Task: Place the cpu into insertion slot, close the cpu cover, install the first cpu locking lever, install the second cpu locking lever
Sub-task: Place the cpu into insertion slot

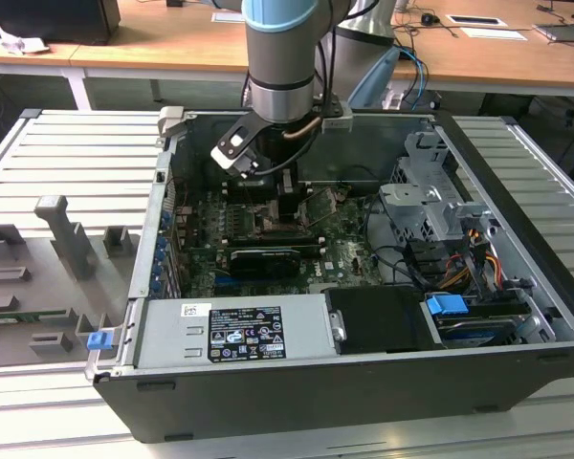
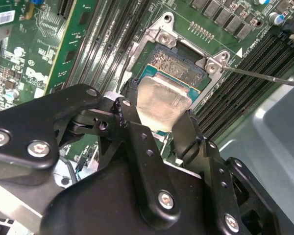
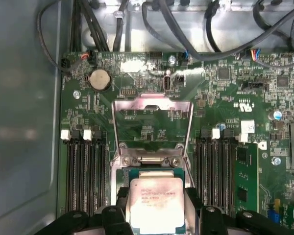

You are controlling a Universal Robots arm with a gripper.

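My gripper (image 1: 287,206) is down inside the open computer case over the motherboard (image 1: 349,251). In both wrist views its black fingers (image 2: 187,128) are shut on two opposite sides of the cpu (image 3: 156,204), a flat silvery square with a green edge. The cpu (image 2: 162,102) sits level right over the insertion slot (image 2: 180,66), partly covering the dark socket; whether it rests in it I cannot tell. The cpu cover (image 3: 152,104), a thin silver frame, stands swung open beyond the insertion slot's hinge (image 3: 148,159). A thin metal locking lever (image 2: 264,77) sticks out from one socket corner.
Black memory slots (image 3: 85,171) flank the socket on both sides. Cables (image 3: 220,29) run along the case wall. The power supply (image 1: 234,330) and drive cage (image 1: 435,206) crowd the case. Grey fixtures (image 1: 62,239) stand on the table at the exterior view's left.
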